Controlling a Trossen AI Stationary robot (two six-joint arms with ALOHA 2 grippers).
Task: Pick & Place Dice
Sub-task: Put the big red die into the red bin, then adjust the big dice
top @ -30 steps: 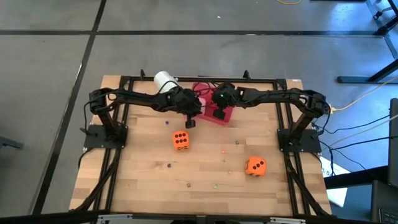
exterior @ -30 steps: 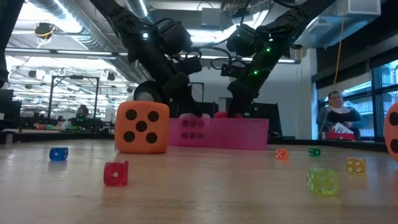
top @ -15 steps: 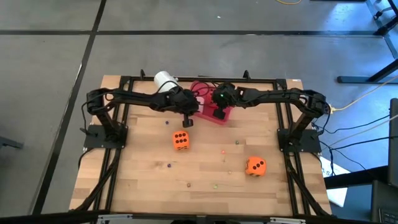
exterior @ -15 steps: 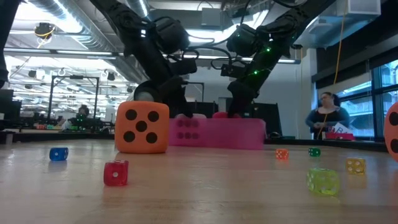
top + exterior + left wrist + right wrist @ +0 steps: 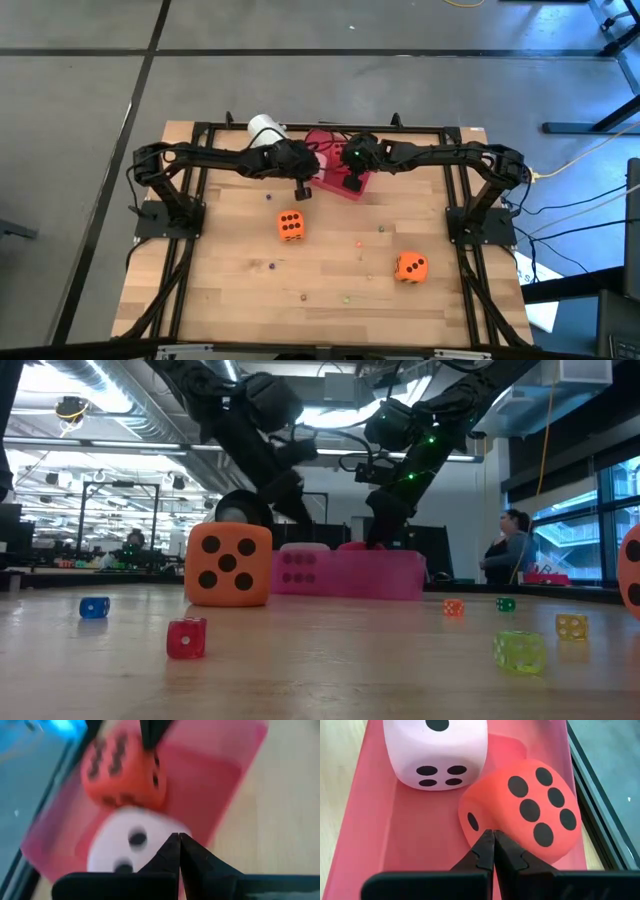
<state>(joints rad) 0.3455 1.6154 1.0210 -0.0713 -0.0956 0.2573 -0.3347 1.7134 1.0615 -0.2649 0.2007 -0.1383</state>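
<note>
The red-pink tray (image 5: 362, 190) lies at the table's far middle. In it a pink die (image 5: 436, 752) sits flat and a red die (image 5: 525, 810) stands tilted beside it. Two orange dice rest on the wood: one (image 5: 291, 226) near the centre, one (image 5: 410, 267) toward the right. My right gripper (image 5: 493, 837) is shut and points down into the tray, its tips at the red die. My left gripper (image 5: 300, 194) is shut and empty, and hangs above the tray's left end, by the pink die (image 5: 125, 845). My right gripper slants down from the table's right side, its shut fingertips (image 5: 487, 840) at the lower edge of the red die's one-pip side (image 5: 472, 821). I cannot tell whether they touch it. The die stays in the tray.
A white cup (image 5: 263, 127) lies on its side at the far edge, left of the tray. Several tiny coloured dice are scattered over the near half, among them a blue one (image 5: 94, 607) and a red one (image 5: 186, 637). Black frame rails run along the table's sides.
My left gripper has risen from the tray's left end and tipped a little more level, staying shut and empty. My right gripper and the dice on the wood have kept still, while the tray and its dice have shifted a little to the left.
</note>
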